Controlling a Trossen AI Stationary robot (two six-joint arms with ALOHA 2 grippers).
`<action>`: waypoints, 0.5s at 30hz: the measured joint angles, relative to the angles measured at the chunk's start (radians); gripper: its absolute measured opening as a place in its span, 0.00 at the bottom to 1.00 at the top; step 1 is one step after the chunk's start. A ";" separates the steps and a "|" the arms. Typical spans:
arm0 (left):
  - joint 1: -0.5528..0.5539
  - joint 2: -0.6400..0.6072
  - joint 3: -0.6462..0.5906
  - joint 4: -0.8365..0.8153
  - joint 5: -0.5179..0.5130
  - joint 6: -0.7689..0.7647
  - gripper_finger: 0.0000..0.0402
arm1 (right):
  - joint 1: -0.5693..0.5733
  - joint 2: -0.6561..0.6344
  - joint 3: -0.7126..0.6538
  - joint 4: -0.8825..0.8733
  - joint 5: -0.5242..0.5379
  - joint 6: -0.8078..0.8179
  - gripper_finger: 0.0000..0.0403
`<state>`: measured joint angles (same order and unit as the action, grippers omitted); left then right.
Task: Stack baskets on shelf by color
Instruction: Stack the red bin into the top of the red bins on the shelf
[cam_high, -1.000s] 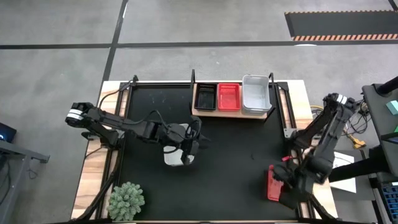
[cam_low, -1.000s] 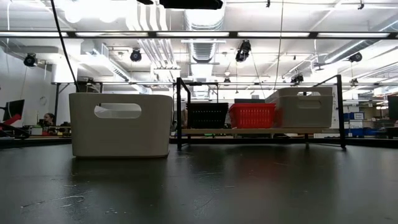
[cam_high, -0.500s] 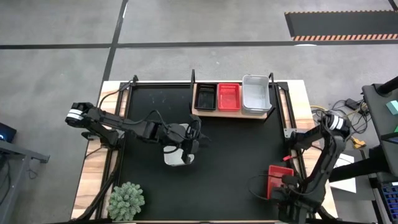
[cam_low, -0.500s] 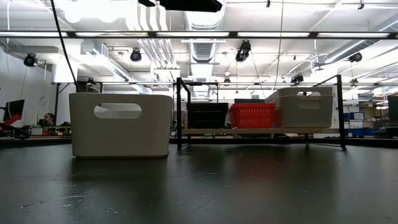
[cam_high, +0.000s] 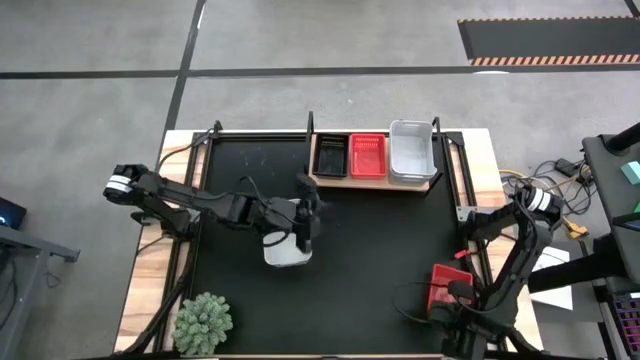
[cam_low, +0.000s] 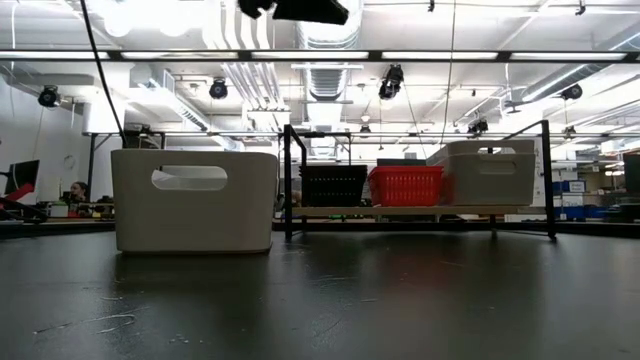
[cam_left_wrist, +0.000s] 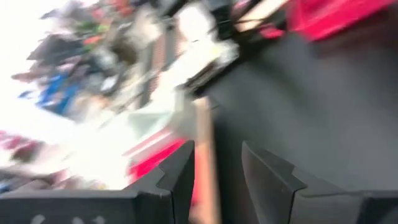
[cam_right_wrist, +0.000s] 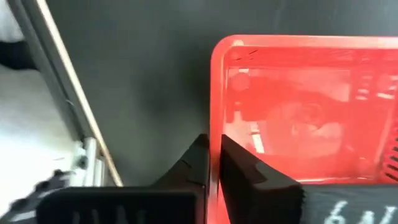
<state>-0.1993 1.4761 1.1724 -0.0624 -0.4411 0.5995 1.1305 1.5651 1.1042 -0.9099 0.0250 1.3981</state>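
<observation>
A white basket (cam_high: 285, 248) (cam_low: 195, 200) stands on the black mat at mid-table. My left gripper (cam_high: 305, 215) (cam_left_wrist: 217, 168) hovers open just above its far side with nothing between the fingers. On the shelf (cam_high: 372, 180) (cam_low: 420, 211) at the far edge stand a black basket (cam_high: 330, 155), a red basket (cam_high: 368, 155) and a white basket (cam_high: 410, 152). Another red basket (cam_high: 445, 285) (cam_right_wrist: 298, 112) sits at the near right, and my right gripper (cam_high: 452, 298) (cam_right_wrist: 214, 146) is shut on it. My right gripper pinches one wall of the red basket at its rim (cam_right_wrist: 216, 134), one finger inside the basket and one outside. The fingers come down on it from above. Whether the basket's bottom rests on the mat I cannot tell.
A spiky green plant (cam_high: 203, 322) stands at the near left corner. Black metal rods (cam_low: 288, 180) frame the shelf. Open mat lies between the white basket and the shelf.
My left gripper has moved a little toward the far edge and turned, while the white basket has stayed put. My right arm has shifted a little at the near right corner. The red basket there showed as a narrow strip and now shows wider.
</observation>
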 joint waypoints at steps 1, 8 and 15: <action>0.000 -0.009 0.003 0.002 -0.042 0.011 0.29 | -0.014 -0.002 0.009 -0.009 0.000 -0.007 0.04; 0.004 -0.097 -0.067 0.027 -0.033 0.007 0.29 | -0.171 -0.002 0.091 -0.087 0.046 -0.188 0.02; 0.005 -0.204 -0.208 0.145 -0.032 0.019 0.29 | -0.364 -0.002 0.179 -0.163 0.117 -0.460 0.02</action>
<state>-0.1944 1.2721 0.9644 0.0831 -0.4732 0.6183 0.7668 1.5627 1.2834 -1.0726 0.1425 0.9383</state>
